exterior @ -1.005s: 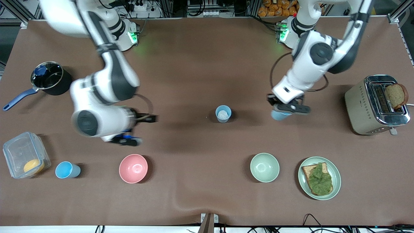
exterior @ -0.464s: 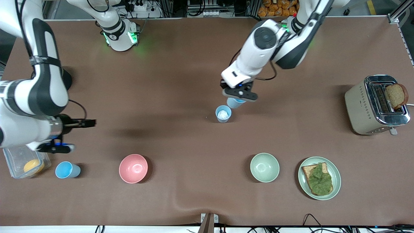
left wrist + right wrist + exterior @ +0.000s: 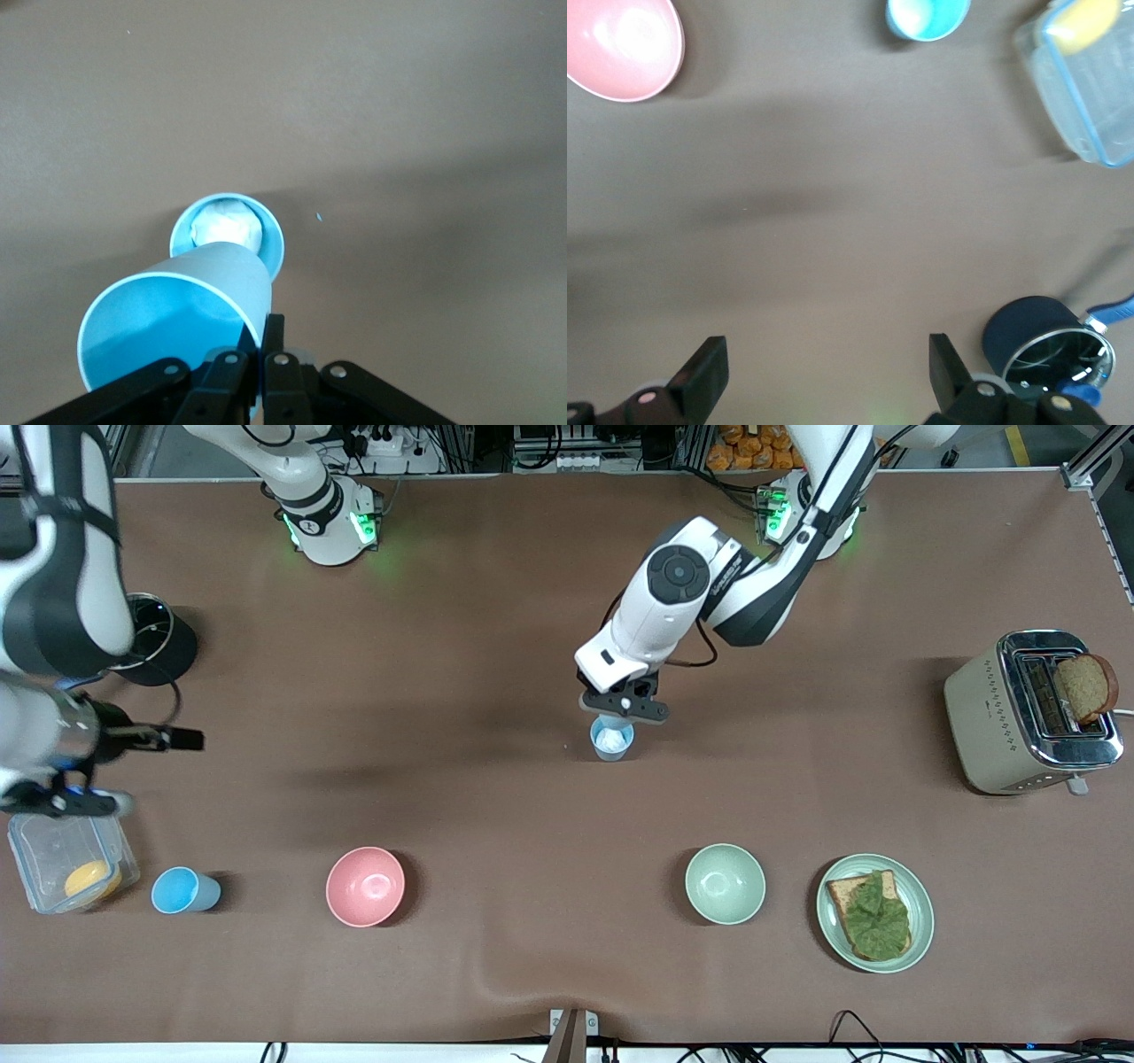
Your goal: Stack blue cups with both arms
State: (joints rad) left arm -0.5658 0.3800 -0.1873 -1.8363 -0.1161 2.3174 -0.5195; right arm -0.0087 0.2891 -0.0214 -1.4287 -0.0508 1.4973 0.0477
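your left gripper (image 3: 623, 705) is clamped on the rim of a blue cup (image 3: 177, 328), fingers pinched tight on the wall. you can confirm this in the left wrist view, where the held cup tilts with its open mouth toward the camera. it hangs directly over the paler cup (image 3: 612, 739), which stands upright at the middle of the table (image 3: 532, 646) with a whitish wad inside. in the left wrist view the paler cup (image 3: 228, 234) shows just past the held cup's base; whether the two touch cannot be told.

your right gripper (image 3: 62, 802) is up in the air at the right arm's end of the table, over open tabletop inward from the clear plastic container (image 3: 71, 861). its fingers (image 3: 704, 376) are spread wide with nothing between them.

a third blue cup (image 3: 183, 891) stands on the table just beside the container, which holds a yellow item. the same cup (image 3: 926, 18) appears in the right wrist view.

the pink bowl (image 3: 365, 886) sits near the third cup, toward the table's middle. the pale green bowl (image 3: 725, 883) and a plate (image 3: 921, 917) with topped bread lie toward the left arm's end. a toaster (image 3: 1019, 713) with a bread slice stands farther from the front camera than the plate. a dark pot (image 3: 164, 642) stands at the right arm's end.
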